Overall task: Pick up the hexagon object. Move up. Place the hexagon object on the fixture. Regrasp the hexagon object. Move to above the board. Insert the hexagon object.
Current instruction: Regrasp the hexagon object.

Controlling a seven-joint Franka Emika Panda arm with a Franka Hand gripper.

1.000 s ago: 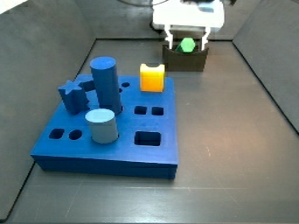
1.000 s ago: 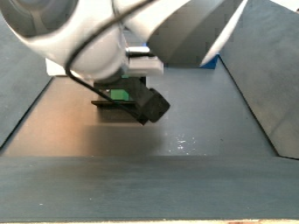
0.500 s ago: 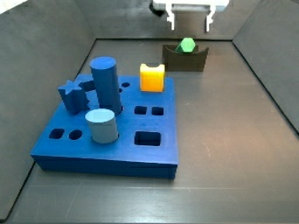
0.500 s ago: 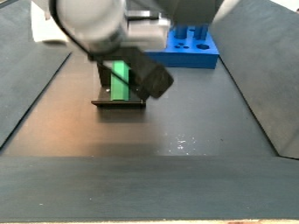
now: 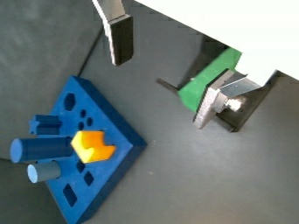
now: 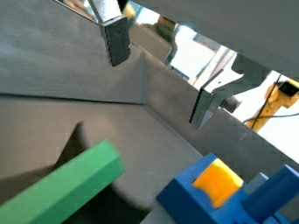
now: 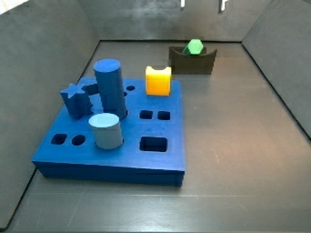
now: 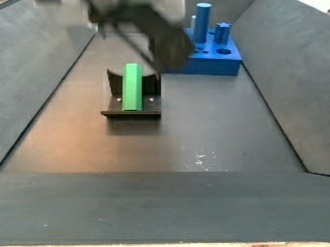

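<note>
Side views both show the hexagon object [image 8: 131,85] lying in the notch of the fixture [image 8: 131,106]. It is a green peg, and it rests there alone with nothing gripping it. In a side view it sits at the upper right of the frame [image 7: 194,45], on the dark fixture [image 7: 194,60] toward the back wall.

The gripper [image 5: 170,72] is up high above the fixture. In a side view only the tips of its fingers [image 7: 184,5] poke in at the top edge. In both wrist views the two silver fingers stand far apart with nothing between them [image 6: 158,72], so the gripper is wide and empty.

I think the placing step is done and the regrasp comes next. For that, the gripper would need to come down again over the green peg and close on it in a new way. It should line up with the long sides of the peg so the pads sit flat.

The board [image 7: 109,129] lies at the left middle of the frame, well apart from the fixture. The yellow block [image 7: 158,80] and the blue cylinders [image 7: 108,85] stand up tall on it. The floor between the board and the fixture is bare, so there is room to move. The walls stand clear of the fixture, so the way down is open there.
</note>
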